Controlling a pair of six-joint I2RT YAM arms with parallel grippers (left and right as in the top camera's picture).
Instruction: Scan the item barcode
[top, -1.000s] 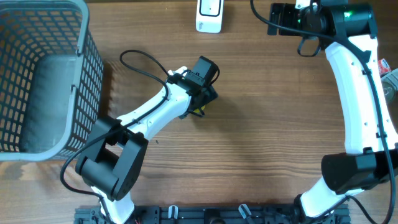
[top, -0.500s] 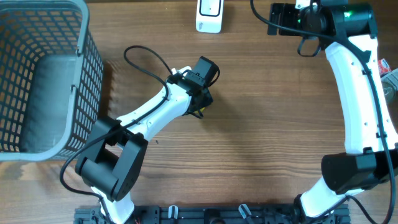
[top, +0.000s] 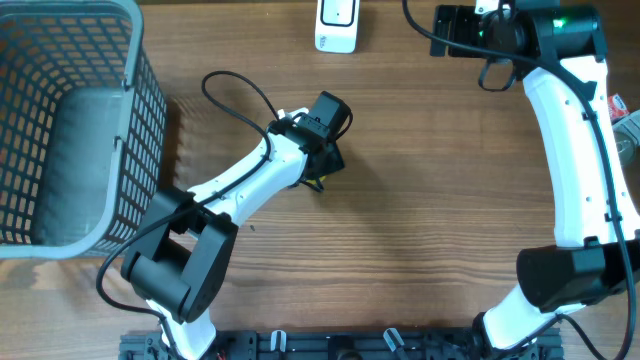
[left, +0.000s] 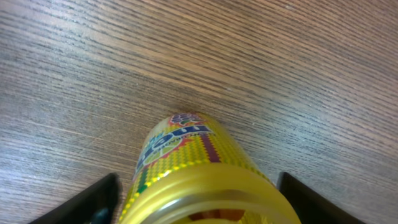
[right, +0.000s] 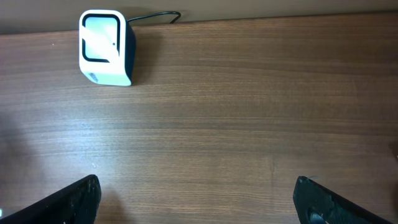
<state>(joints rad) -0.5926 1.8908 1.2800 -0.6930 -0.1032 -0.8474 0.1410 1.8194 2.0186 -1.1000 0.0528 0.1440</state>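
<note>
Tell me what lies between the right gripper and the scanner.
Nothing does. Only bare wooden table lies between the right gripper and the scanner. The right wrist view shows this.

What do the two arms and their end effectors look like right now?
Both arms match: the left arm and right arm have white curved links between bulky black joint housings. A thin black cable loops off the left wrist; a green light glows on the right. End effector fingers are black.
</note>
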